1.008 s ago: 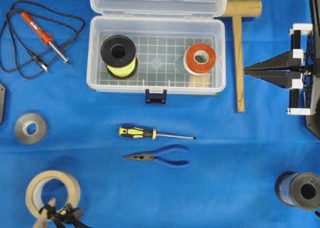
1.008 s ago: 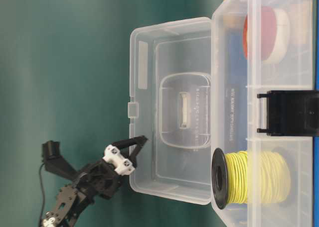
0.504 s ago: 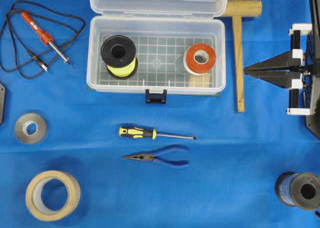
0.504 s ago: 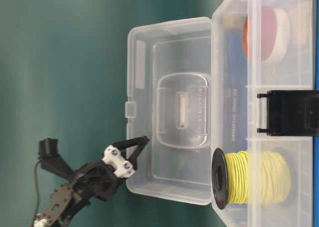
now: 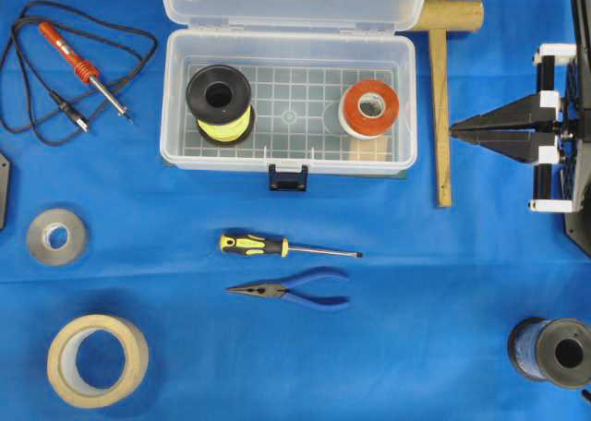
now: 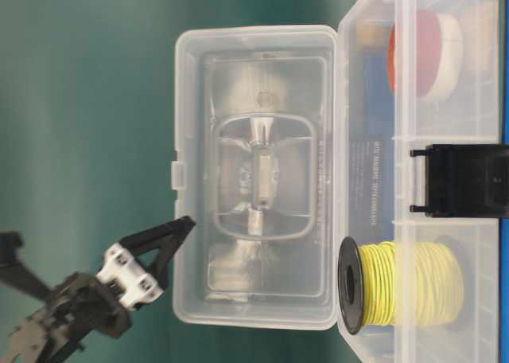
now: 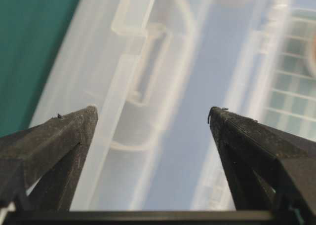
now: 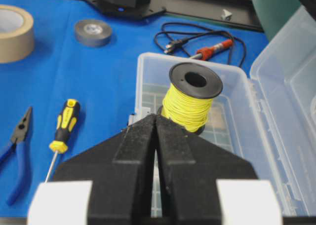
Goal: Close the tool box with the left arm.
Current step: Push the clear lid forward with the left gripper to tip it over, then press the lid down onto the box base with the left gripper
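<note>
- We see the left arm's black end effector [image 6: 171, 243] with its two long tapering fingers spread wide and nothing between them; in the table-level view one fingertip [image 6: 188, 220] sits at the outer face of the raised lid, though we cannot tell whether it touches.
- In the left wrist view the two dark fingers [image 7: 59, 141] frame the blurred clear lid, with green backdrop at the far left.
- We find the large rectangular clear plastic tool box [image 5: 175, 116] at the far middle of the blue-covered table [image 5: 416, 347], its lid [image 6: 254, 176] standing open behind the grid-patterned base and its dark blue latch [image 5: 287, 177] facing the near side.
- Inside the base stand a black spool of yellow wire [image 5: 220, 103] on the left and an orange-and-white roll of tape [image 5: 370, 108] on the right, well apart.
- The right arm's black end effector [image 5: 457, 127], pressed closed with nothing in it, rests to the right of the box, just beside a wooden mallet [image 5: 441, 98].
- In front of the box lie a yellow-and-black screwdriver [image 5: 286, 247] and blue-handled long-nose pliers [image 5: 291, 289].
- At the left we note an orange soldering iron with black cord [image 5: 83, 66], a grey tape roll [image 5: 56, 237] and a beige masking tape roll [image 5: 97, 360].
</note>
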